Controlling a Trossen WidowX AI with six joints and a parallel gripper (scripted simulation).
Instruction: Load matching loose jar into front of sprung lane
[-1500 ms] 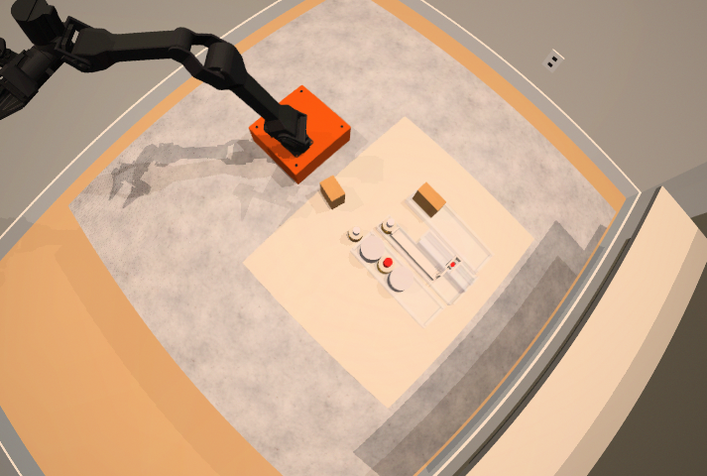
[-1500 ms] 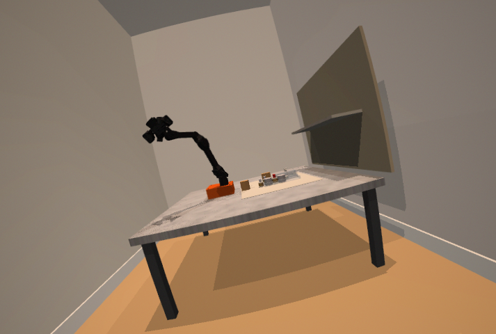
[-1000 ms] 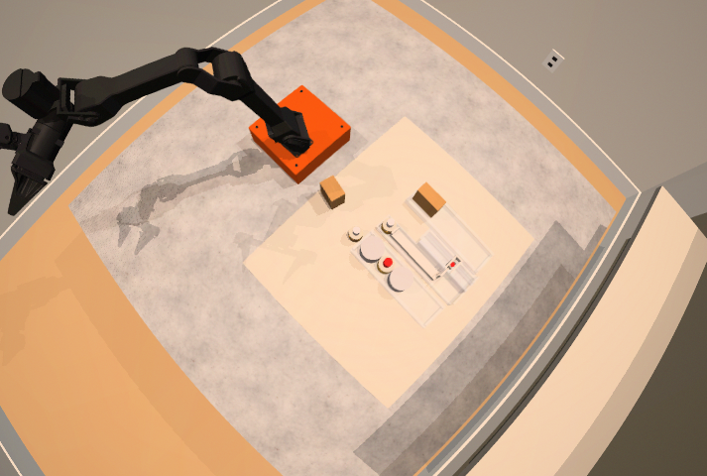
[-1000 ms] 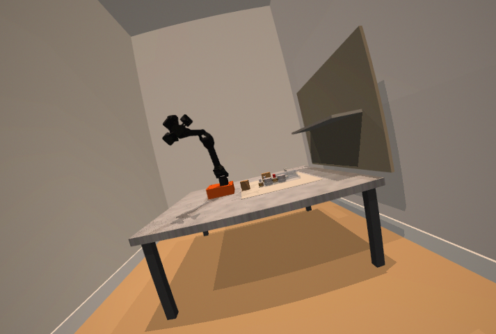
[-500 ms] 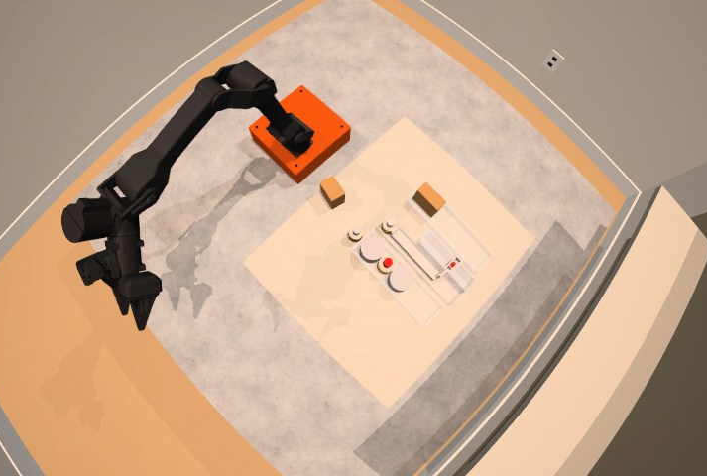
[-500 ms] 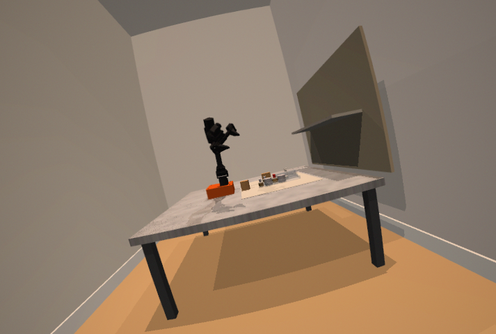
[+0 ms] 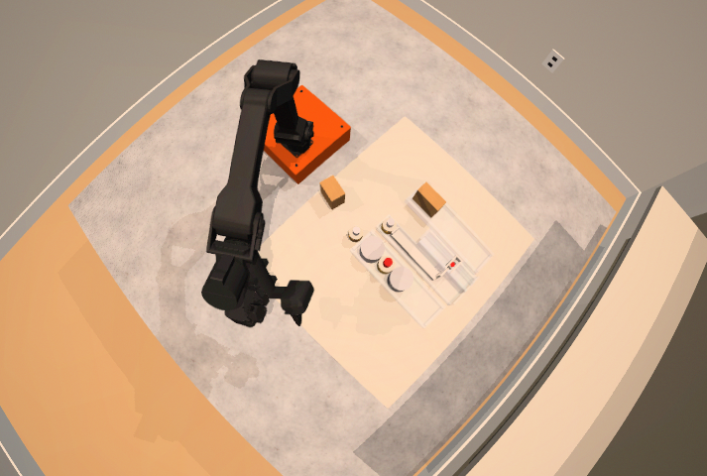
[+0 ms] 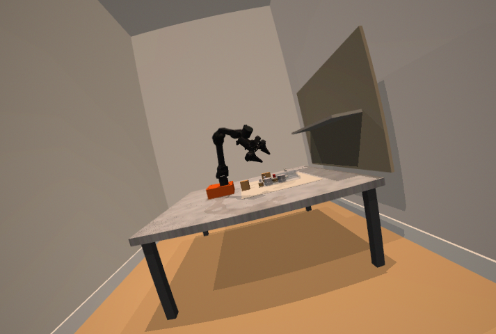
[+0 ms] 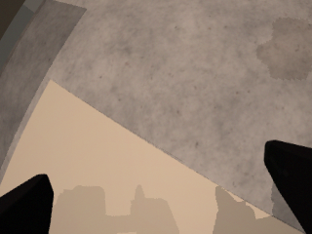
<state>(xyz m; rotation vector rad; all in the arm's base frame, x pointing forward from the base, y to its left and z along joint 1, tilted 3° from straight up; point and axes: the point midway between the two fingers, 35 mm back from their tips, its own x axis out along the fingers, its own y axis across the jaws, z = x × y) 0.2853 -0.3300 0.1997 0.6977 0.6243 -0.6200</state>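
From above, one red-lidded jar (image 7: pixel 387 262) stood upright on the mat (image 7: pixel 365 347) beside two big pale lids, another red-lidded one (image 7: pixel 452 264) in the clear lanes, two brown boxes, side view, gripper (image 8: pixel 258 153) well above the table (image 8: pixel 201 214), wrist view, fingers spread wide, holding nothing.

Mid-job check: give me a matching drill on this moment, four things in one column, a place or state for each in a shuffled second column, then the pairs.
Things:
1. gripper
2. orange base block
3. red-lidded jar
4. brown box in the clear tray

Places or states:
A. at the tray's end nearer the arm's base
B. between two pale round lids
C. jaws open, empty, above the cream mat's edge
D. on the grey table top, off the mat, arm mounted on it

Pairs: 1-C, 2-D, 3-B, 4-A
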